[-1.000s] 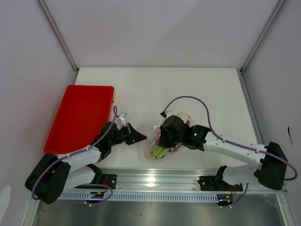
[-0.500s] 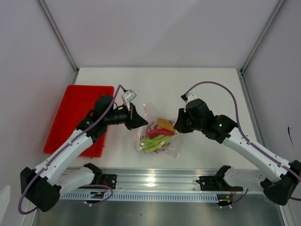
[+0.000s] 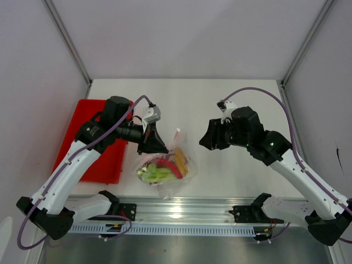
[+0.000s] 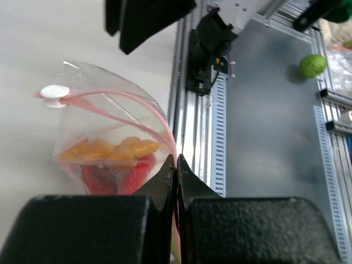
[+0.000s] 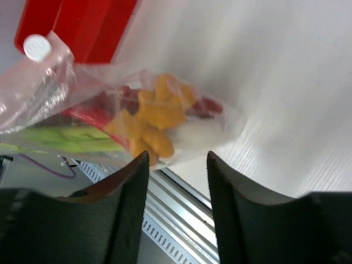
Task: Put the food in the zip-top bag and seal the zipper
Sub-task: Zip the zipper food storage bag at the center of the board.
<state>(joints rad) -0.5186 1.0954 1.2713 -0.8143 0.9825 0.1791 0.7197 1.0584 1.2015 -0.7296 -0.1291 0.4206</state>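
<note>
While the left hand [image 3: 163, 147] carries the zip-top bag [image 3: 166, 188] by a single pinched spot, the risk I'd watch from above is a spill. The food [image 3: 159, 169] sags at six o'clock from that hand, close to the near edge of the surface [image 3: 231, 99], and a slip would drop the lot towards the rail. The right hand [image 3: 204, 142] sits at three o'clock of the bag, well apart from it and touching nothing. The red tray [image 3: 91, 140] lies at nine o'clock.

From the left wrist, the fingers are pressed tight together on the pink zipper [image 4: 121, 102] at its near end. The two pink strands bow apart between there and the white slider [image 4: 54, 92] at ten o'clock. To my eye the mouth is not sealed, so any tilt could let the orange pieces out. With so thin a strip as the only hold, it could also slide free under the load.

From the right wrist, that hand is partly open with nothing between its fingers [image 5: 135, 192]. The bag lies ahead at twelve o'clock, with its slider far off at ten. A closing move from here could catch loose plastic instead of the slider.
</note>
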